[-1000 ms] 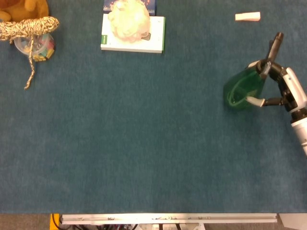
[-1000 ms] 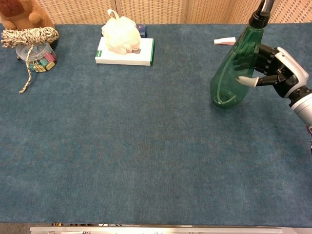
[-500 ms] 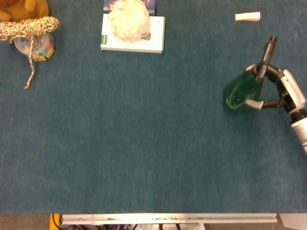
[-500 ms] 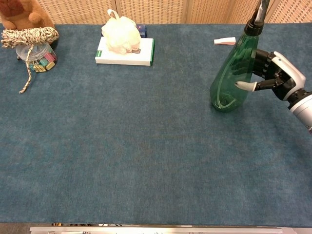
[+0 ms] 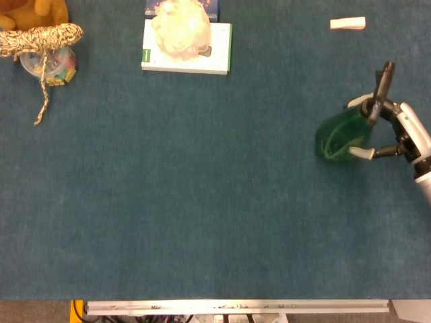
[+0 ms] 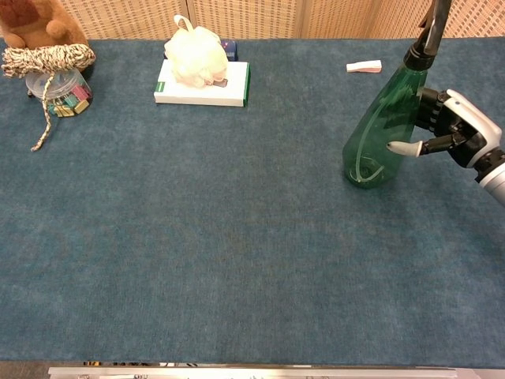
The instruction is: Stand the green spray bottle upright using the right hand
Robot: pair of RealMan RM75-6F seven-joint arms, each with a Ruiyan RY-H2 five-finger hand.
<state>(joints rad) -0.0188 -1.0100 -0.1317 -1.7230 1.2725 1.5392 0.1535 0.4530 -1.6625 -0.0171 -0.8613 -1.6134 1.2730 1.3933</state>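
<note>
Setting-down step: right hand [image 6: 461, 136] fingers wrapped around tilted green spray bottle [image 6: 380, 134], base on blue tablecloth [image 6: 237, 237]; next, level then release

green spray bottle [image 6: 384, 126]: one, near the table's right edge
hand [image 6: 458, 130]: one in view, the right
book [image 6: 203, 88]: one, white with a green spine, by the far edge
bath puff [image 6: 195, 55]: one, cream, on the book
jar [image 6: 59, 89]: one, clear, far left corner
twine bundle [image 6: 47, 57]: one, on the jar
plush toy [image 6: 31, 20]: one, brown, far left corner
small white block [image 6: 364, 66]: one, by the far edge on the right
</note>
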